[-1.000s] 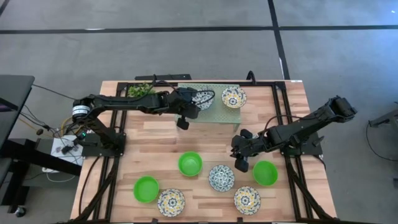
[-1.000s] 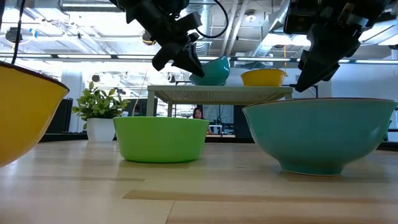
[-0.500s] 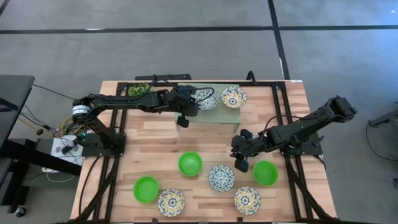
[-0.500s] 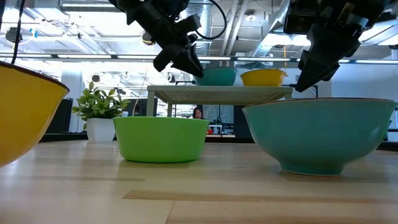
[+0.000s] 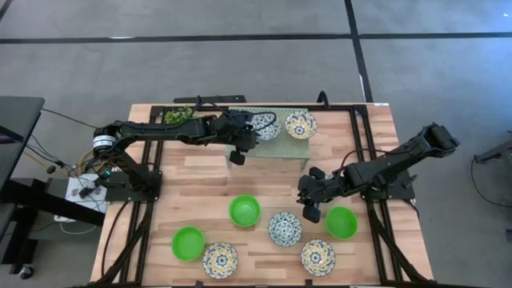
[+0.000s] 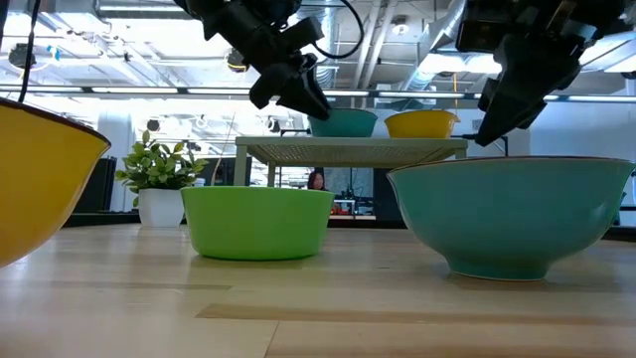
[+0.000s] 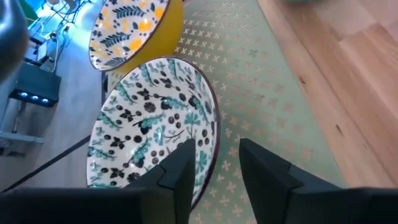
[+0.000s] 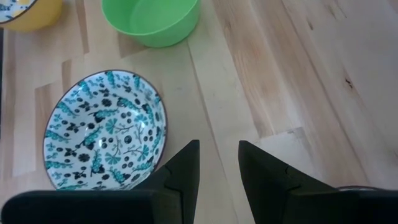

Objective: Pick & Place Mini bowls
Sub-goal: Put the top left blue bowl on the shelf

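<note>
A white bowl with blue pattern [image 7: 152, 127] stands on the pale green rack [image 7: 267, 81] at the table's far edge, beside a yellow-and-blue bowl [image 7: 127, 31]. My left gripper [image 7: 214, 168] is open across the white bowl's near rim, one finger inside and one outside. In the high view this bowl [image 5: 265, 125] is at my left gripper [image 5: 246, 133]. My right gripper [image 5: 312, 202] is open and empty above the table, between another white-and-blue bowl [image 8: 106, 134] and a green bowl [image 5: 341, 222]. My left gripper straddles the white-and-blue bowl's rim [image 7: 215, 140], coming from the table's left side and slanting down. The rack shows between the rim and the outer finger [image 7: 261, 165]. Whether the inner finger [image 7: 183, 168] touches the bowl's wall, I cannot tell. The bowl stands level on the rack.
On the near half of the table stand two more green bowls [image 5: 245, 210] [image 5: 188, 243], a white-and-blue bowl [image 5: 285, 229] and two yellow-and-blue bowls [image 5: 219, 260] [image 5: 318, 257]. A small plant [image 5: 182, 116] stands left of the rack. Bare wood lies between rack and bowls.
My left gripper has opened to let go of the white-and-blue bowl. The bowl was raised and tilted over the rack a second ago; it now stands level on the rack beside the yellow-and-blue bowl. My right gripper has kept still.
</note>
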